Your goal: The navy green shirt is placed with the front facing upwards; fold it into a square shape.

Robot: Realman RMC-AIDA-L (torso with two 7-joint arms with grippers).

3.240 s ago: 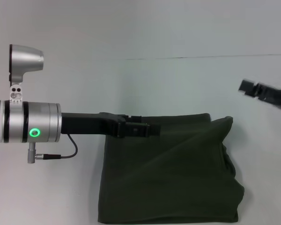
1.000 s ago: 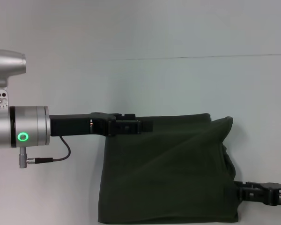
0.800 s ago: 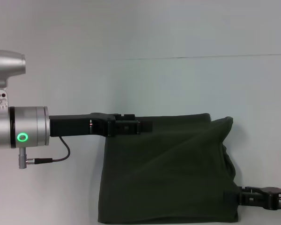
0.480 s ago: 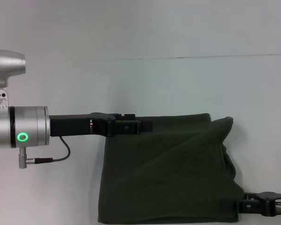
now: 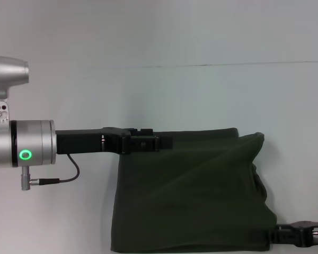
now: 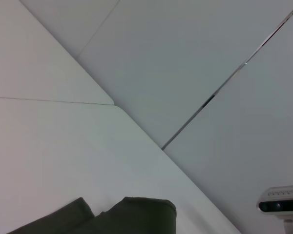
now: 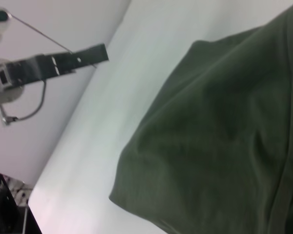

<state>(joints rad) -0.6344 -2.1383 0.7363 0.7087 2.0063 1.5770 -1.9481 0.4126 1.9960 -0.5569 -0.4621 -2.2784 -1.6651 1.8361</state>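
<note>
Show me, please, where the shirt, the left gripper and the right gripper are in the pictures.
shirt (image 5: 191, 196), head view, middle of the folded cloth.
left gripper (image 5: 164, 142), head view, its tip over the shirt's far left corner.
right gripper (image 5: 278, 234), head view, its tip at the shirt's near right corner.

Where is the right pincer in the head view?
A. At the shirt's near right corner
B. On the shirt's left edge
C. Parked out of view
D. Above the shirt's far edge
A: the right pincer sits low beside the folded navy green shirt, at its near right corner.
</note>
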